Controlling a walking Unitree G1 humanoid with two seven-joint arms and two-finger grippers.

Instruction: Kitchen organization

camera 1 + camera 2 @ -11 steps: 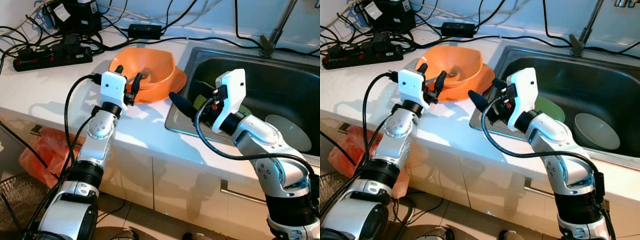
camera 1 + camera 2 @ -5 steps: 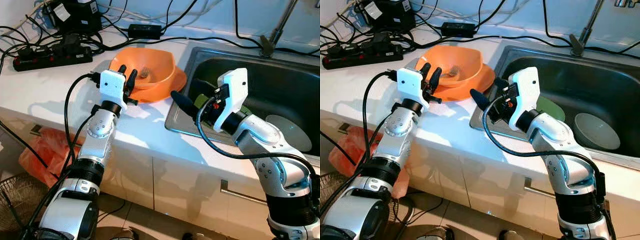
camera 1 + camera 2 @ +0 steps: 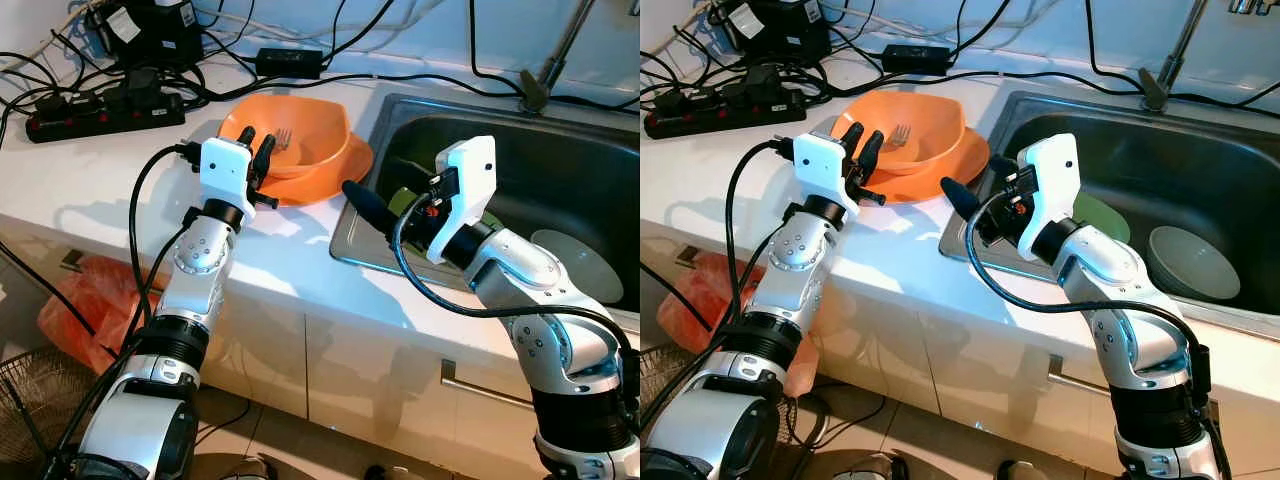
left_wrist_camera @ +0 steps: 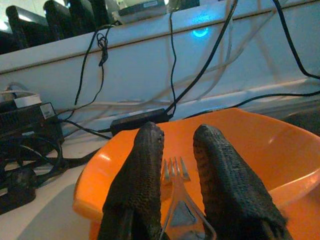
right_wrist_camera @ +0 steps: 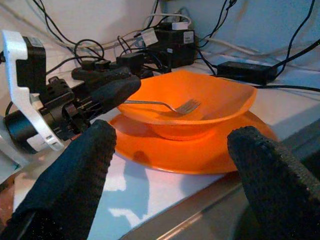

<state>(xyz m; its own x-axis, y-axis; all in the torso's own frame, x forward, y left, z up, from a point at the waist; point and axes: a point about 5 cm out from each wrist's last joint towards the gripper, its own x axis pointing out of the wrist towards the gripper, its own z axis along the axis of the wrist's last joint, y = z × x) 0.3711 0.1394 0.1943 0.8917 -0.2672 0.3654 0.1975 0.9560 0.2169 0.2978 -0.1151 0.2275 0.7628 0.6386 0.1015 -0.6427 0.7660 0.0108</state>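
fork (image 4: 174, 197) clenched in left gripper (image 3: 254, 152), tines pointing into orange bowl (image 3: 310, 140).

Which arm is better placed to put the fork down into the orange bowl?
Left. The left gripper is shut on the fork, whose tines are over the orange bowl. The right gripper is open at the sink edge.

Bowl (image 3: 300, 140) on plate (image 3: 335, 172) left of sink (image 3: 540, 170), dishes (image 3: 578, 262) in sink, power strip (image 3: 105, 110) probably behind-left
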